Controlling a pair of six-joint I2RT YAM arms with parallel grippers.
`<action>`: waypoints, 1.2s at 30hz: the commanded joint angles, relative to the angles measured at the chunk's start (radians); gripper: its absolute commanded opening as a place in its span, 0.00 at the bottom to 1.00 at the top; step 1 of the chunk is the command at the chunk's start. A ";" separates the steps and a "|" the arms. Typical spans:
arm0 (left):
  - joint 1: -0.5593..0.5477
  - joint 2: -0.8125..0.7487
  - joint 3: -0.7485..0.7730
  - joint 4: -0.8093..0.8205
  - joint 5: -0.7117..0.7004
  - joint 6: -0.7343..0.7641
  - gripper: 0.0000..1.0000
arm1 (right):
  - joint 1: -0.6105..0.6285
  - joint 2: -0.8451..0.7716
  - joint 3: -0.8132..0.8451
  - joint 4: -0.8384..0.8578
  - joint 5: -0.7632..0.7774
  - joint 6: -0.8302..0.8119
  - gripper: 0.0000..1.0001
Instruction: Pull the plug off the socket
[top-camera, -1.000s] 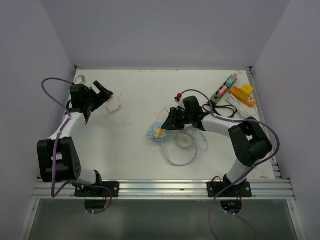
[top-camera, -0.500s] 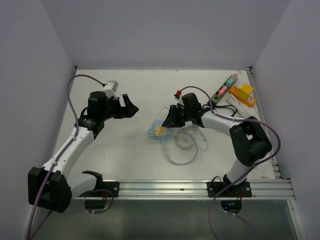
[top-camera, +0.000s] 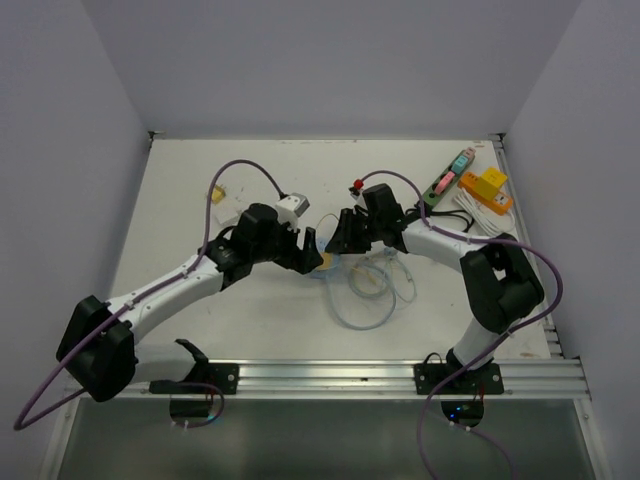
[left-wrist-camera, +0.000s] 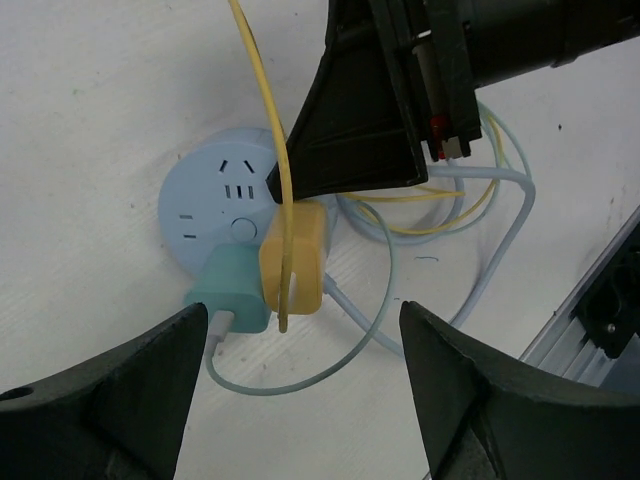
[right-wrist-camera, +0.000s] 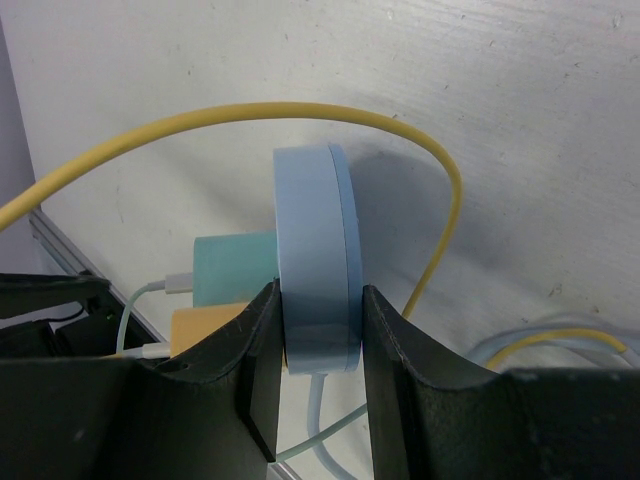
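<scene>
The step in hand looks like the approach to the grasp. The right gripper (right-wrist-camera: 318, 320) is clamped on the round pale-blue plastic socket (left-wrist-camera: 215, 195), squeezing it across its thickness near the rim, and so braces it near the middle of the white surface (top-camera: 250, 180). Two plugs sit side by side in the socket's face: a blocky yellow plug (left-wrist-camera: 308, 240) and a teal plug (left-wrist-camera: 232, 290), touching each other. The task names one plug, and I cannot tell which is meant. The left gripper (left-wrist-camera: 305, 320) hangs just short of them with its jaws spread wide and nothing between them

The next move, as I judge it, calls for the left gripper to go in until its fingers straddle one plug body, close firmly, then draw straight away from the socket's face while the right holds fast. A thin yellow cable (left-wrist-camera: 255, 80) crosses in front of the yellow plug and could get pinched

The left arm reaches diagonally from its base towards the centre, wrist aimed at the plugs. The right arm is bent at the elbow, its forearm pointing leftward
</scene>
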 joint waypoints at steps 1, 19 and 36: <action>-0.028 0.060 0.047 0.061 -0.064 0.009 0.80 | 0.008 -0.062 0.032 -0.014 0.030 0.012 0.00; -0.097 0.241 0.140 0.038 -0.118 -0.023 0.56 | 0.038 -0.064 0.011 0.022 0.054 0.016 0.00; -0.101 0.228 0.162 0.004 -0.138 -0.015 0.00 | 0.038 -0.035 -0.029 0.016 0.111 -0.086 0.00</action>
